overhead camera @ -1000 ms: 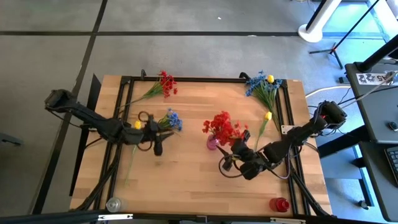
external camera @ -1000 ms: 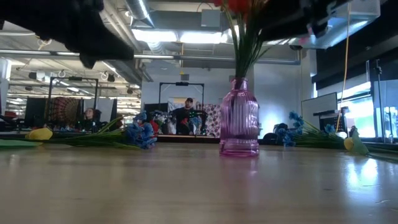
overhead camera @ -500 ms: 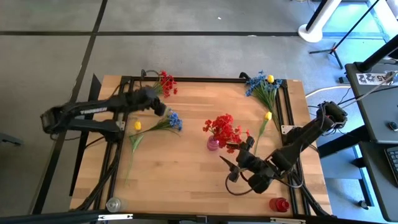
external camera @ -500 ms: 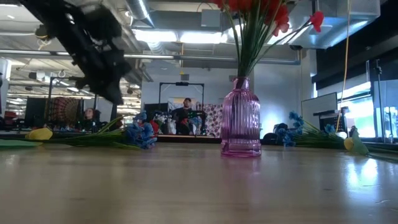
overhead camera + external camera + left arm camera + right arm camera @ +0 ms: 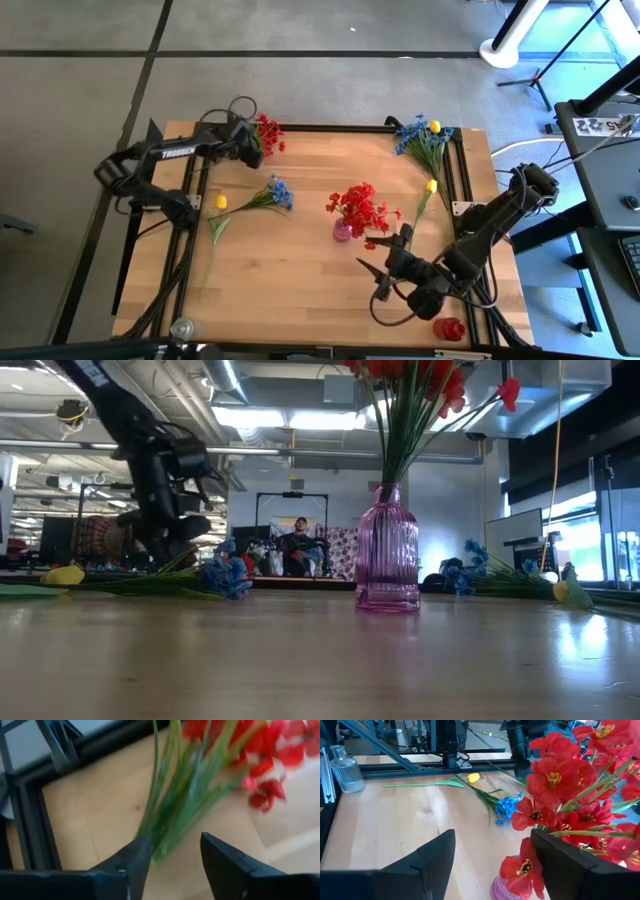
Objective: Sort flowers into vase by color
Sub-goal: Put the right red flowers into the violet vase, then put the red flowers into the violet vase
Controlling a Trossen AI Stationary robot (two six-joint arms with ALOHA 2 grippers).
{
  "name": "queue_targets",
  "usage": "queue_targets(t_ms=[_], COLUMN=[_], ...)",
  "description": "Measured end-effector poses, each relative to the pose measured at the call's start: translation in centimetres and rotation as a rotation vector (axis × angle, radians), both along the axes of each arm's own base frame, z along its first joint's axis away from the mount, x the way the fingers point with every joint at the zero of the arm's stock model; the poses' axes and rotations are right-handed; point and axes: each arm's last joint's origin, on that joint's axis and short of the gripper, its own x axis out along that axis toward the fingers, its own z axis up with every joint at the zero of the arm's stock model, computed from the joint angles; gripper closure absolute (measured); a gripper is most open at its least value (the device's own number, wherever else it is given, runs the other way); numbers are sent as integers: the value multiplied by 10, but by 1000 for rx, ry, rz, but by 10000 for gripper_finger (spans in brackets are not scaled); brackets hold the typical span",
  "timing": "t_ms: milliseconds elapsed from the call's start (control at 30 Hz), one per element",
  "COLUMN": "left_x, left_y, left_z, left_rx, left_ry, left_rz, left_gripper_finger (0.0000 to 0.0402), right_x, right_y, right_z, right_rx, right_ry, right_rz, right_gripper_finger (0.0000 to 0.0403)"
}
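The vase (image 5: 342,231) is placed near the middle of the table (image 5: 300,280), with 1 bunch (image 5: 360,207) standing in it. A sprig (image 5: 258,135) is laid at the far left corner, under the left gripper (image 5: 248,147). A second sprig (image 5: 262,197) is laid left of the vase. A cluster (image 5: 424,140) is laid at the far right corner. The right gripper (image 5: 374,278) is positioned in front of the vase. 2 bottles (image 5: 183,327) (image 5: 449,328) are set at the near edge.

"TROSSEN" (white lettering) runs along the left arm (image 5: 178,153); nothing else readable
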Motion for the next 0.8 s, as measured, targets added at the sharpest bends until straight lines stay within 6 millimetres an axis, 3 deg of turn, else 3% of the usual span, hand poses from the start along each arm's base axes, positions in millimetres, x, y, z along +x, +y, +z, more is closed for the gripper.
queue_targets(t_ms=[300, 667, 800], left_x=[6, 10, 10], left_y=[37, 37, 37], left_z=[-10, -16, -16], left_rx=[-31, -104, -109], left_ry=[119, 68, 68], left_rz=[55, 6, 5], left_gripper_finger=[202, 204, 238], right_x=[0, 0, 0], right_y=[4, 5, 5], right_z=[-3, -3, -3], right_rx=[123, 153, 167], right_ry=[72, 83, 78], right_rz=[113, 130, 123], right_gripper_finger=[143, 143, 143])
